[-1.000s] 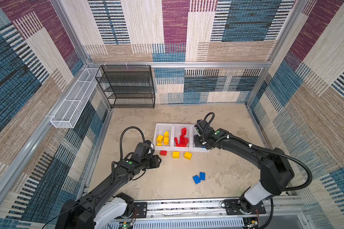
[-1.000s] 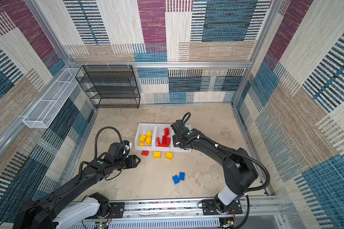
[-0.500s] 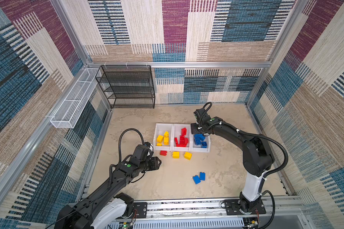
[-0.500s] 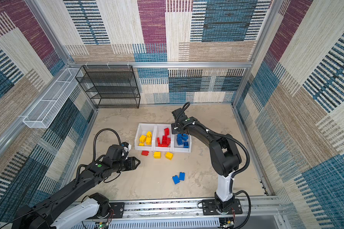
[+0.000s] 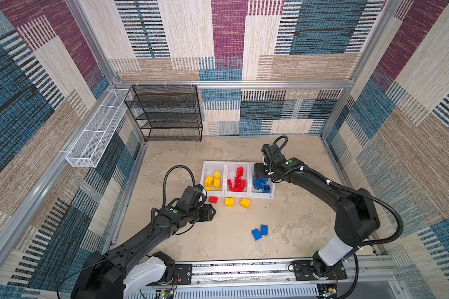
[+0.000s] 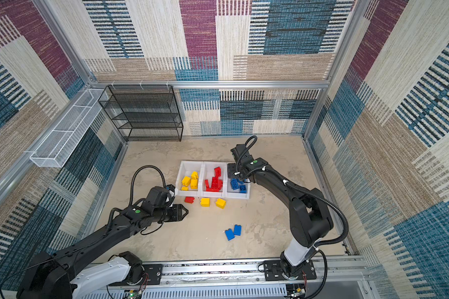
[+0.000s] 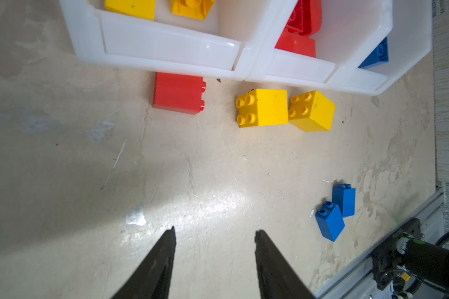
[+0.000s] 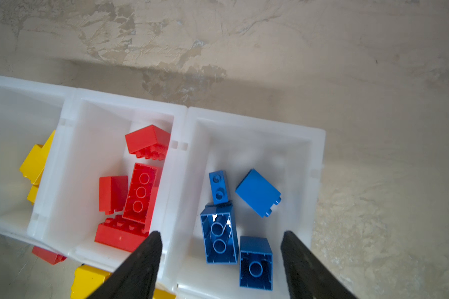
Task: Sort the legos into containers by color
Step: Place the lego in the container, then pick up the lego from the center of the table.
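Observation:
Three white containers (image 5: 237, 194) stand joined in a row. The left one holds yellow legos (image 5: 213, 180), the middle one red legos (image 8: 140, 191), the right one blue legos (image 8: 219, 238). A loose red brick (image 7: 178, 93) and two yellow bricks (image 7: 263, 107) lie just in front of the bins. Two blue bricks (image 5: 259, 232) lie nearer the front rail. My right gripper (image 8: 221, 235) hangs open and empty over the right bin. My left gripper (image 7: 214, 233) is open over bare floor, short of the red brick, with nothing between its fingers.
A black wire-mesh rack (image 5: 166, 114) stands at the back left. A long white wire basket (image 5: 96, 137) hangs on the left wall. An aluminium rail (image 5: 244, 270) with both arm bases runs along the front edge. Patterned walls enclose the floor.
My right gripper has opened above the right bin, and blue bricks now show below it. My left arm has hardly moved.

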Robot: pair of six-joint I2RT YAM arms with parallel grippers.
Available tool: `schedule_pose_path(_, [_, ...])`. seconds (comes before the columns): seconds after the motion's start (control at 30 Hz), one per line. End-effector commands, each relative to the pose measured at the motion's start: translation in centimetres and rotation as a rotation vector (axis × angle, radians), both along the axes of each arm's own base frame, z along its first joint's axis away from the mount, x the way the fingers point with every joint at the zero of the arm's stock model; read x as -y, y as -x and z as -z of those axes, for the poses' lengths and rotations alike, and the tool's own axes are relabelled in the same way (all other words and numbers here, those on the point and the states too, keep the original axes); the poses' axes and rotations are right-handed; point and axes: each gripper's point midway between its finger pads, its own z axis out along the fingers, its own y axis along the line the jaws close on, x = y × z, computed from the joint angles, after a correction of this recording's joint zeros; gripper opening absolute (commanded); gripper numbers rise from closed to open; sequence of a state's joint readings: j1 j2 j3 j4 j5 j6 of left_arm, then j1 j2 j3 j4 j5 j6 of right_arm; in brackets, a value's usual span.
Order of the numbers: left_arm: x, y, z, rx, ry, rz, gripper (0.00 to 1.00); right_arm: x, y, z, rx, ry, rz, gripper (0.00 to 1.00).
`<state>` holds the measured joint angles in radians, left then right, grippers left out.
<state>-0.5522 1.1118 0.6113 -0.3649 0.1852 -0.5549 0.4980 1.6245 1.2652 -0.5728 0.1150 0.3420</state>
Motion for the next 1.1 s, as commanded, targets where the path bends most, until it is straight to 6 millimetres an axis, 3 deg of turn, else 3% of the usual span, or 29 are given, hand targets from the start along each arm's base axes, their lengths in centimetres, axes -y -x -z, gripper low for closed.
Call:
schedule_pose_path(0.0, [1.2,-1.1,-0.6,0.035,-0.016,0.020,0.53,0.2,0.8,-1.0,0.022,-0.041,0.024,0.76])
schedule_pose_path(0.27, [4.2,-2.6,-0.4,0.047,-0.094,0.063,0.57,1.7,3.5,-1.2,0.019,-0.066,0.048,0.76])
schedule_pose_path(0.53, [6.9,-4.7,0.5,0.016,-0.204,0.089,0.59,2.3,4.9,-1.5,0.029,-0.088,0.054,0.76])
schedule_pose_path(1.07, [8.0,-6.4,2.1,0.010,-0.364,0.049,0.60,2.7,6.3,-0.7,0.019,-0.100,0.043,0.77])
